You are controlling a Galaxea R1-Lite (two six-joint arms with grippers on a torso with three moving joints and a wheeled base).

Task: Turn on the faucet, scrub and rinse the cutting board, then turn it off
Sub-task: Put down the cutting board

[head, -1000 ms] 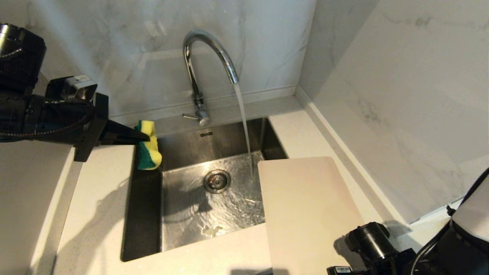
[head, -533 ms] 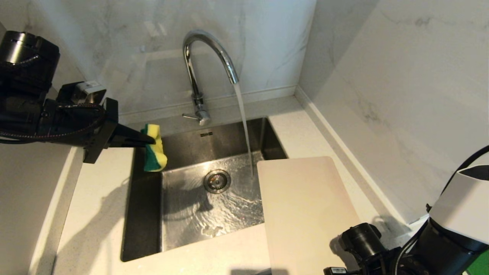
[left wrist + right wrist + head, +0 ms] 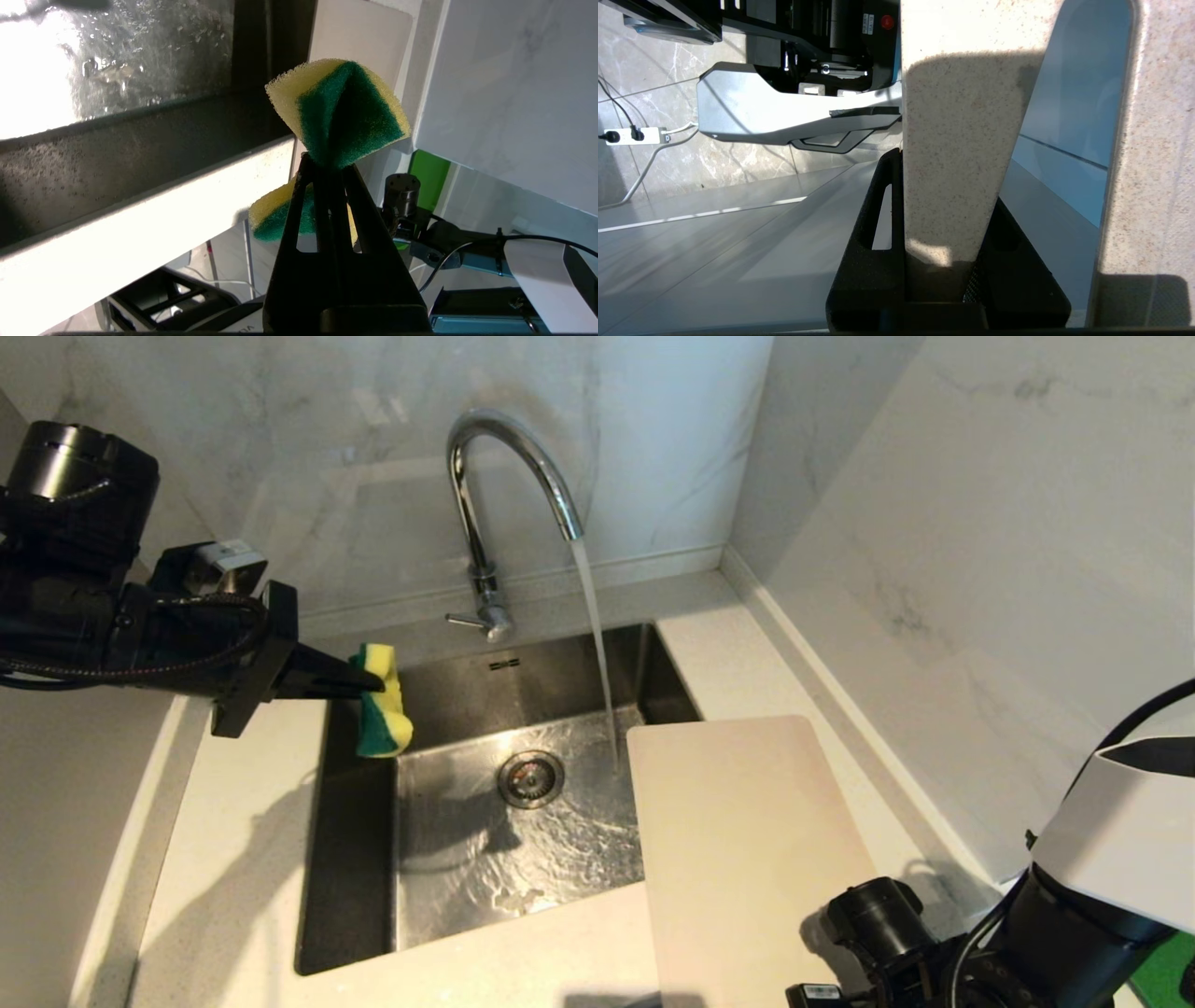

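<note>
The pale speckled stone tabletop [image 3: 233, 859] carries a stainless steel sink [image 3: 467, 709], and the large flat cream-white rectangular cutting board [image 3: 747, 849] lies at the sink's right rim, one edge overhanging the basin beside the stream from the tall chrome gooseneck faucet [image 3: 485, 495]. The right gripper [image 3: 941, 261] clamps what looks like the board's near edge. The left gripper [image 3: 327, 163], over the sink's left rim, pinches the small green-and-yellow sponge [image 3: 381, 702] by its squashed middle; scrubbing pressure could twist it free, and lifting by one edge could let the wet board slip.

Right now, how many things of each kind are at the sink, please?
Faucet: 1
Cutting board: 1
Sponge: 1
Sink: 1
Total: 4
</note>
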